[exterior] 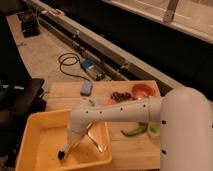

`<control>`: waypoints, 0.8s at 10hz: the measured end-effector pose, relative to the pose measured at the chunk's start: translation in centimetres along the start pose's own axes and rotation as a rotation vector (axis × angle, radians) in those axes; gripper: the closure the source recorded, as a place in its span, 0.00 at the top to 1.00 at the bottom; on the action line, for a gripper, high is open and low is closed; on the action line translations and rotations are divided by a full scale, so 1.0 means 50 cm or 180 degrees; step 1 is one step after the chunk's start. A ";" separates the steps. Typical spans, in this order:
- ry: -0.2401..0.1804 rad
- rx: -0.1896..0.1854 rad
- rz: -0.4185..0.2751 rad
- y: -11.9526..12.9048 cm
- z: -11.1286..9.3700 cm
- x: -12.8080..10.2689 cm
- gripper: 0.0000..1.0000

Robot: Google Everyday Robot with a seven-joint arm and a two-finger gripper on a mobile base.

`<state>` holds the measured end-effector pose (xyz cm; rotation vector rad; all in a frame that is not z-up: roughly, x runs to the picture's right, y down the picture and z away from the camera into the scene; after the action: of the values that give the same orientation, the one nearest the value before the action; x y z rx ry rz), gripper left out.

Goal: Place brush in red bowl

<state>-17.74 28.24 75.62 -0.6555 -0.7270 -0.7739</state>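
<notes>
lying in yellow tray [44, 139]: fork [95, 141], plus brush [63, 153] pinched by gripper [74, 141].

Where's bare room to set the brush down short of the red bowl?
The table is bare at its front, between the yellow tray and the green vegetable; so is the tray's left half. It is crowded beside the red bowl, where a dark cluster sits. The pincer, shut on the brush, is in the tray.

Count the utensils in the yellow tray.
2. The brush lies front left in the yellow tray, with the gripper shut right above its black head. The fork lies to the right of it, by the tray's right side. The arm may hide others.
</notes>
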 end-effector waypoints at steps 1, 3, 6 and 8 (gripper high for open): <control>0.0052 0.0029 0.0008 -0.004 -0.022 -0.003 0.00; 0.0230 0.0076 0.0024 -0.017 -0.086 -0.013 0.00; 0.0574 0.0127 0.0056 -0.030 -0.197 -0.033 0.00; 0.0858 0.0138 0.0114 -0.032 -0.274 -0.045 0.00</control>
<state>-15.62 18.02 66.30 -0.5113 -0.4832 -0.7931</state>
